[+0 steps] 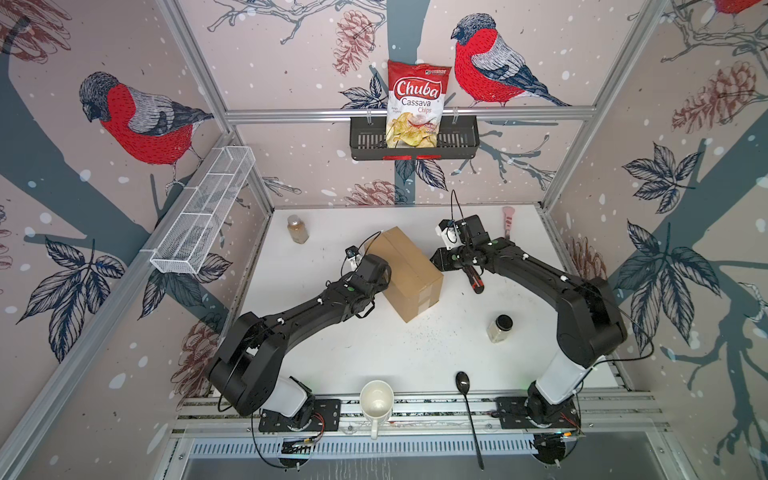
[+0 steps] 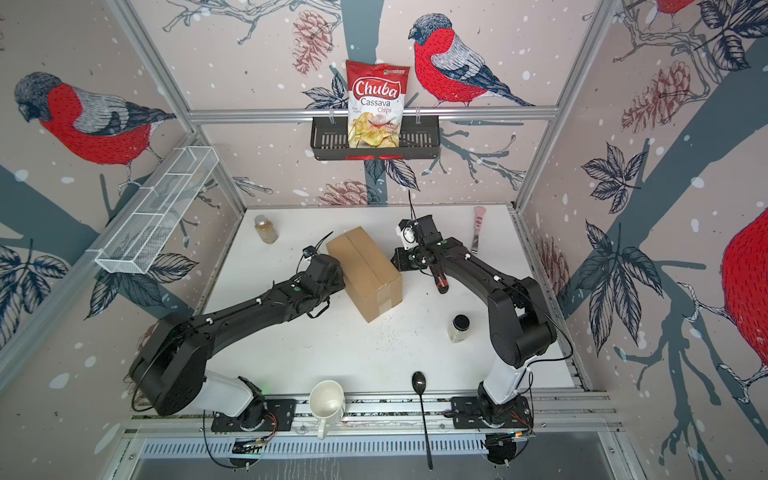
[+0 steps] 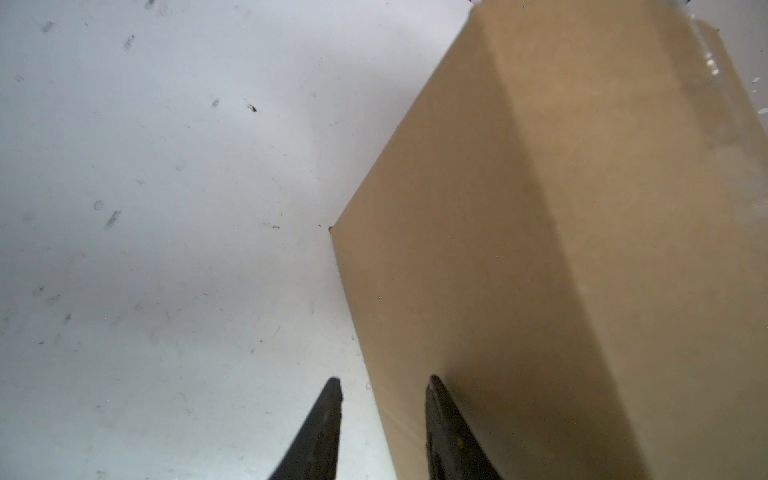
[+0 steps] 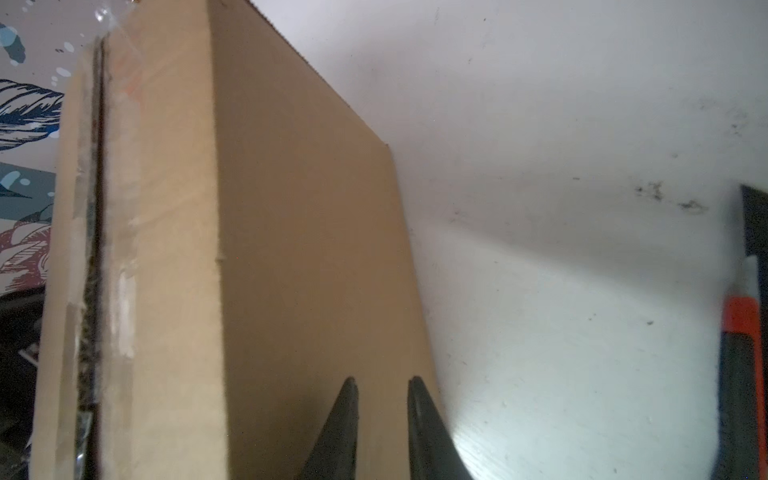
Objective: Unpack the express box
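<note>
The express box (image 1: pixel 405 266) (image 2: pixel 365 270) is a plain brown carton standing closed on the white table (image 1: pixel 332 353), mid-table. Clear tape runs along its top seam (image 4: pixel 93 249), which shows as a dark line. My left gripper (image 3: pixel 382 384) is at the box's left side wall (image 3: pixel 540 249), well above the table, jaws apart and holding nothing; one finger lies in front of the cardboard. My right gripper (image 4: pixel 382 382) is at the opposite side wall (image 4: pixel 299 208), jaws a narrow gap apart, nothing between them. In both top views each wrist hides its own fingertips.
An orange and black box cutter (image 1: pixel 473 280) (image 4: pixel 744 332) lies under the right arm. On the table are a black-lidded jar (image 1: pixel 500 328), a brown bottle (image 1: pixel 298 228), a pink-handled tool (image 1: pixel 508 222), a mug (image 1: pixel 376 401) and a black spoon (image 1: pixel 467 407). A black wall basket (image 1: pixel 457 143) holds chips.
</note>
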### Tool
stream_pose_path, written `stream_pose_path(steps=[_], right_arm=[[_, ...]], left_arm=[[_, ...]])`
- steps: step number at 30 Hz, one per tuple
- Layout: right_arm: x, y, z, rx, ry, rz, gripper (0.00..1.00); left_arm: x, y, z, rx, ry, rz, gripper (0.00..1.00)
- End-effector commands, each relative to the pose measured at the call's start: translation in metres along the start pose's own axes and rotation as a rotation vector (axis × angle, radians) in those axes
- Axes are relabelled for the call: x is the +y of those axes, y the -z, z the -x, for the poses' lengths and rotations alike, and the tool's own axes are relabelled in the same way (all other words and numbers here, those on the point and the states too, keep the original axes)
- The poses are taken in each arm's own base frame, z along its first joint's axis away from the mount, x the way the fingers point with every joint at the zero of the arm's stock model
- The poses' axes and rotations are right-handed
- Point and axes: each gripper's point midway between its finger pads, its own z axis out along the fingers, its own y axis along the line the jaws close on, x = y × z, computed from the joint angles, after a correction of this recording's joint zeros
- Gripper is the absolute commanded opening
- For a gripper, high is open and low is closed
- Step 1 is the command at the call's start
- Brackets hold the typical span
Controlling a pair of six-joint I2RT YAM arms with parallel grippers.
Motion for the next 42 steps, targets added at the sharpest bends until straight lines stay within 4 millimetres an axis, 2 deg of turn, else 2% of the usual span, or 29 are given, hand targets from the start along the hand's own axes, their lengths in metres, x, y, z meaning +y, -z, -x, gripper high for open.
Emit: stream_pose_path(steps=[1,7,10,16,20,25,30,42], right_arm=[[-0.004,0.008,0.009,-0.054,-0.026,-0.051,0.19],[-0.044,0.034,0.013,-0.06,-0.043,-0.267,0.34],[-0.07,0.039,0.007,-0.025,-0.065,-0.317,0.43],[-0.124,0.031,-0.011,0.055,-0.114,-0.403,0.47],[-0.147,0.019,-0.026,0.117,-0.139,-0.44,0.51],[-0.173,0.009,-0.047,0.188,-0.177,-0.495,0.52],[-0.184,0.006,-0.061,0.228,-0.194,-0.524,0.53],[-0.189,-0.003,-0.085,0.31,-0.195,-0.569,0.52]], left_arm=[[-0.001,0.002,0.009,-0.04,0.014,0.001,0.35],[0.0,0.012,0.006,-0.034,0.026,-0.037,0.36],[0.0,0.024,0.01,-0.043,0.033,-0.057,0.37],[-0.009,0.052,0.026,-0.087,0.022,-0.137,0.39],[-0.014,0.064,0.035,-0.116,0.014,-0.173,0.39],[-0.016,0.07,0.04,-0.128,0.011,-0.187,0.4],[-0.019,0.075,0.044,-0.141,0.005,-0.198,0.39],[-0.022,0.075,0.047,-0.153,-0.005,-0.208,0.4]])
